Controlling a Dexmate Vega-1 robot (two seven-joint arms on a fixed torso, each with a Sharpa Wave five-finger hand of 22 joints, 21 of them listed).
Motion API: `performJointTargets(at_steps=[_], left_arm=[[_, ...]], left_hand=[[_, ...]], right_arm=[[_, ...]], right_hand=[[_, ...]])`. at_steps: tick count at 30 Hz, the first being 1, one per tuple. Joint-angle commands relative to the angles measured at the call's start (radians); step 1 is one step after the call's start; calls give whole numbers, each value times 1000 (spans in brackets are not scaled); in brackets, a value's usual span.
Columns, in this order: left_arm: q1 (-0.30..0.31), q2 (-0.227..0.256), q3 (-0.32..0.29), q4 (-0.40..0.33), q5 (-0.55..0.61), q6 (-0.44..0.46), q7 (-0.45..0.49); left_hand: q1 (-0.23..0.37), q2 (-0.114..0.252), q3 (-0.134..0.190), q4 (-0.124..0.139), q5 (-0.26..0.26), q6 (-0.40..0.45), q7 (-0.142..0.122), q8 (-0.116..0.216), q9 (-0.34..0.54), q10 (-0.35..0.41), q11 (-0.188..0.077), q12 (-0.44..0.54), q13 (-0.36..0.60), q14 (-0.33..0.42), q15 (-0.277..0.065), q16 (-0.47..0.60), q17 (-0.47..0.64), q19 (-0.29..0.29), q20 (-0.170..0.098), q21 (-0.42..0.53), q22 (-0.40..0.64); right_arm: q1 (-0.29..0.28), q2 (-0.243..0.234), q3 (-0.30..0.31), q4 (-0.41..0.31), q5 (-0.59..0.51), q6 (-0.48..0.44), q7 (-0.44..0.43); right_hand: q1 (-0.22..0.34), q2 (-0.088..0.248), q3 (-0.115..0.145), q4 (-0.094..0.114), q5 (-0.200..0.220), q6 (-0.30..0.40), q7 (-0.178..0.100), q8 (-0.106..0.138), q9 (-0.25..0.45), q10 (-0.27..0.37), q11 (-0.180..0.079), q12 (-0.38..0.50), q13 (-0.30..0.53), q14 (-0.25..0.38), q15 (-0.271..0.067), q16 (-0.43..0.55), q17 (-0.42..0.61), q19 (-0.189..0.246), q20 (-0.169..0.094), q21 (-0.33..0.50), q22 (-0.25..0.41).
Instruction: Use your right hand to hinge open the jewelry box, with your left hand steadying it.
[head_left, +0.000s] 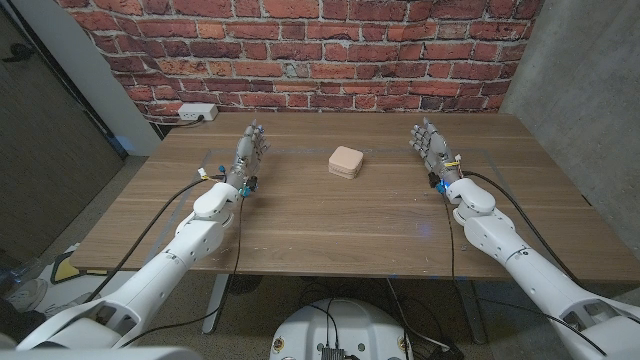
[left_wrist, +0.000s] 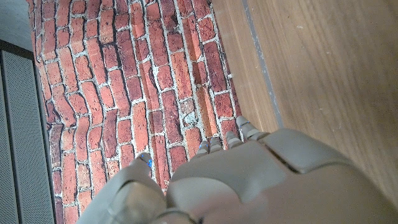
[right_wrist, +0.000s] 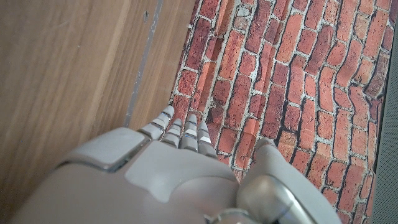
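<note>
On the wooden table (head_left: 300, 225), mid-width and toward the far side, sits the jewelry box (head_left: 346, 162): small, pale pink, rounded corners, lid down. Nothing touching it.

Our left hand (head_left: 250, 152) is on the left side of the table, well apart from the box, fingers extended toward the brick wall (head_left: 300, 50) and holding nothing. Our right hand (head_left: 431, 146) mirrors it on the right side, also well apart from the box, fingers extended and slightly spread, holding nothing. The box lies between the two hands, a bit nearer the right one.

From the left wrist view we see the back of the left hand (left_wrist: 261, 186) with fingers straight, table edge and brick behind them, nothing in the grip. Right wrist view gives the same: back of the right hand (right_wrist: 161, 180), fingertips (right_wrist: 186, 127) reaching toward the wall, nothing held.

Neither palm touches the tabletop.

Against the wall behind the table's far left corner there's a white power strip (head_left: 192, 113). Black cables (head_left: 165, 225) run along both forearms.
</note>
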Motion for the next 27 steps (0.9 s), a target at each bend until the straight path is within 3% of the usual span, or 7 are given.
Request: performJointTargets(at_steps=[1,7,13,27], left_arm=[[23,9,-5,-25,-3,-7,3],[28,12,-5,-30,0,-11,3],[34,15,-9,-36,-3,-15,2],[52,23,-18,-48,-11,-25,-5]], left_hand=[[6,93,4,-1,4,-247,-1,8,2,-198,-1,6,4,-195,-30,7,4,-114,-52,7,4],[6,93,3,-1,5,-246,-1,8,2,-198,-1,6,4,-196,-30,7,4,-114,-52,7,3],[7,93,2,-1,6,-245,-2,8,3,-196,1,7,4,-194,-29,7,4,-114,-50,7,3],[8,92,-1,-2,7,-234,-4,12,3,-187,5,9,4,-189,-26,8,4,-109,-47,9,3]], right_arm=[[-49,139,185,-70,-213,-134,102],[-65,190,245,-130,-357,-199,125],[-72,238,287,-168,-459,-222,155],[-83,300,310,-253,-718,-228,163]], right_hand=[[25,1,12,-13,5,1,9,6,2,8,3,6,4,8,12,4,2,7,3,3,3],[52,-8,19,-39,3,-20,7,-1,3,-18,7,-4,4,3,26,1,3,2,10,-5,3],[57,-12,18,-46,1,-28,6,-3,3,-28,14,-7,4,2,30,0,3,3,14,-7,3],[84,-17,26,-72,2,-31,-5,0,3,-23,3,-2,4,10,28,3,3,11,22,-11,4]])
